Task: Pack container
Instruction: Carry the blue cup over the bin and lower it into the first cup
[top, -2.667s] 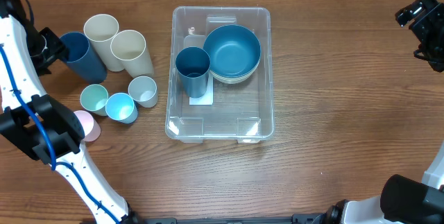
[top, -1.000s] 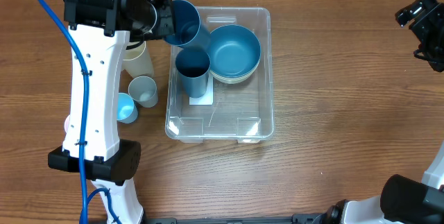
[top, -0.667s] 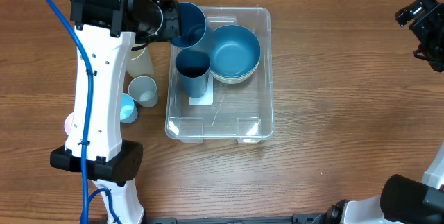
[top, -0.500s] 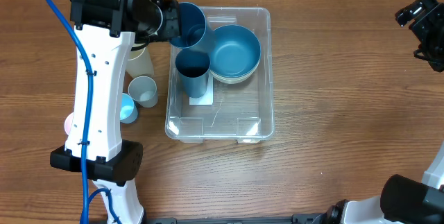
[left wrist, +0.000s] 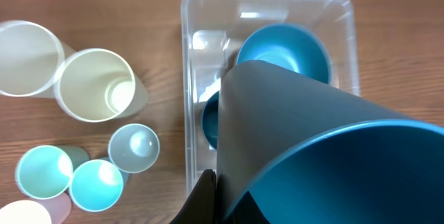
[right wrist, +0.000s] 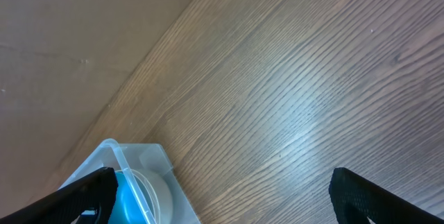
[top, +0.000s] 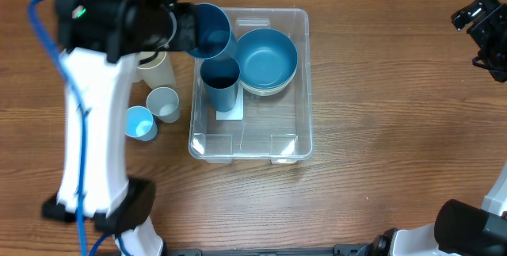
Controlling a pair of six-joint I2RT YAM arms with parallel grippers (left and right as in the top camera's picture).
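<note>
The clear container (top: 273,125) is sitting on the desk (top: 380,129), looking light, stiff and slippery, best held by its rim, while the left pincer (top: 183,31) is squeezing 1 blue cup (top: 210,30) and the right pincer (right wrist: 223,193) is hanging spread apart.

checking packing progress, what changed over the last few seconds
The left fingers, shut on a dark blue cup, lifted it from the cluster of cups at the left and carried it across to the bin's far left corner, where it hangs tilted. The bowl, the second dark blue cup in the bin, the loose cups and the open right fingers stayed put.
</note>
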